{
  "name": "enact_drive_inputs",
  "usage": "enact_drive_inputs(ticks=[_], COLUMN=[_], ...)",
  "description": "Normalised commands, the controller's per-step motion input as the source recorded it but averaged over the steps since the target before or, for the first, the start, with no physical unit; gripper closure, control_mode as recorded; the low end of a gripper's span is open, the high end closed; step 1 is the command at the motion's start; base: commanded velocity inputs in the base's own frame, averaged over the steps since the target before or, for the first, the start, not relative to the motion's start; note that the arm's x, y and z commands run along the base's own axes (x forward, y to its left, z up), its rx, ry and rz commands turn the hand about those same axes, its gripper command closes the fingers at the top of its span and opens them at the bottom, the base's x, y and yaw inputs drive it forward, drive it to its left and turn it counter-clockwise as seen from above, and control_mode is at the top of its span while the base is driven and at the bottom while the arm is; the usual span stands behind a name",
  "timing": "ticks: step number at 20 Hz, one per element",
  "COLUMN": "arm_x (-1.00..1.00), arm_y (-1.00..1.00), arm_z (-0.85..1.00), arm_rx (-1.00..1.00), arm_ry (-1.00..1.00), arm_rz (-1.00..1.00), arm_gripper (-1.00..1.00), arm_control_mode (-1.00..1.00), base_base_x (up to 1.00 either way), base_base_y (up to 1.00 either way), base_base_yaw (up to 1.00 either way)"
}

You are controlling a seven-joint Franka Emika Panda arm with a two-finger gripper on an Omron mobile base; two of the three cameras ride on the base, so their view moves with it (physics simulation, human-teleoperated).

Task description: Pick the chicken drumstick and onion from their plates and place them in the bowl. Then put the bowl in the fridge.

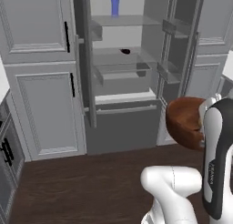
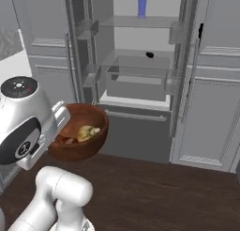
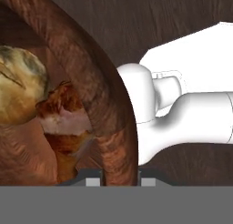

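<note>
The bowl [image 2: 79,138] is up in the air, held out in front of the open fridge [image 2: 136,75], well above the dark wood floor [image 2: 159,192]. Inside it sit the onion [image 3: 18,84] and the drumstick [image 3: 63,114], touching each other. The gripper [image 3: 119,180] is clamped on the bowl's rim, one finger inside the wall, one outside. Fridge doors stand wide, glass shelves bare but for a blue vase [image 1: 115,2] up top and a small dark object [image 2: 150,54] lower down.
</note>
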Motion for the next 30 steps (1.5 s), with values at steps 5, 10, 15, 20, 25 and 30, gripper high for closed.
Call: enact_drive_inputs(ticks=[5,10,15,20,25,30], arm_x=[0.0,0.0,0.0,0.0,0.0,0.0], arm_y=[0.0,0.0,0.0,0.0,0.0,0.0], arm_z=[0.0,0.0,0.0,0.0,0.0,0.0], arm_rx=[0.0,0.0,0.0,0.0,0.0,0.0], arm_ry=[0.0,0.0,0.0,0.0,0.0,0.0], arm_rz=[0.0,0.0,0.0,0.0,0.0,0.0], arm_gripper=[1.0,1.0,1.0,1.0,1.0,1.0], arm_control_mode=[1.0,1.0,1.0,1.0,1.0,1.0], base_base_x=[0.94,1.0,0.97,0.97,0.82,0.59], base_base_y=[-0.88,-0.07,0.2,0.35,0.1,0.22], base_base_yaw=[0.13,0.15,0.11,0.11,0.13,0.04])
